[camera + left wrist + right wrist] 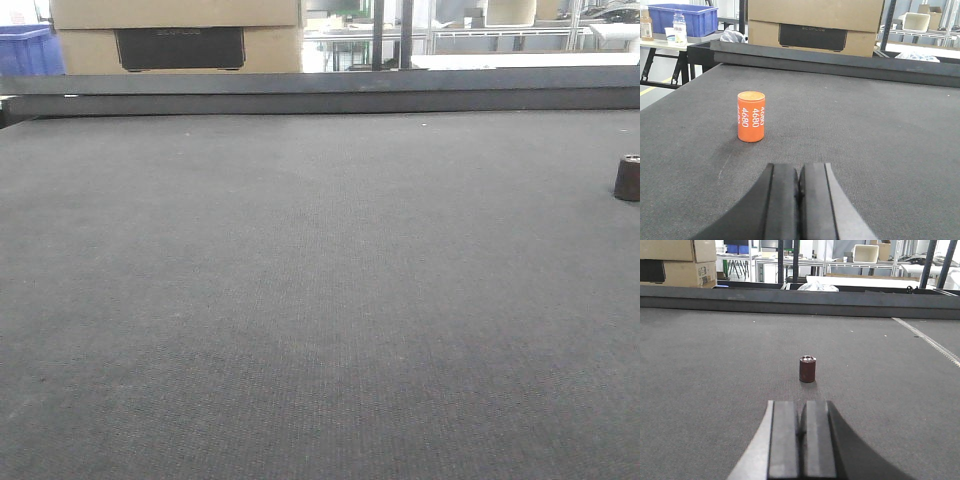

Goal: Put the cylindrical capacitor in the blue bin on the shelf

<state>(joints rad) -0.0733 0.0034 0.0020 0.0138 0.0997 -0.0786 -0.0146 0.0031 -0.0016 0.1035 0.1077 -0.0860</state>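
Blue bin (682, 19) interior hidden; cylindrical capacitor (807, 369) on mat (715, 365).

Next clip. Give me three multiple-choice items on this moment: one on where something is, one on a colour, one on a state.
1. Where is the cylindrical capacitor relative to the right gripper?
A. clamped between its fingertips
B. upright on the grey mat, ahead of it
C. resting on top of it

2. What colour is the cylinder printed 4680?
A. green
B. white
C. orange

3. How is the left gripper?
A. wide open
B. shut, holding nothing
C. shut on the capacitor

Answers:
1 B: the right wrist view shows it standing apart from the closed pads.
2 C: the body is orange with white digits.
3 B: the pads meet with nothing between them.
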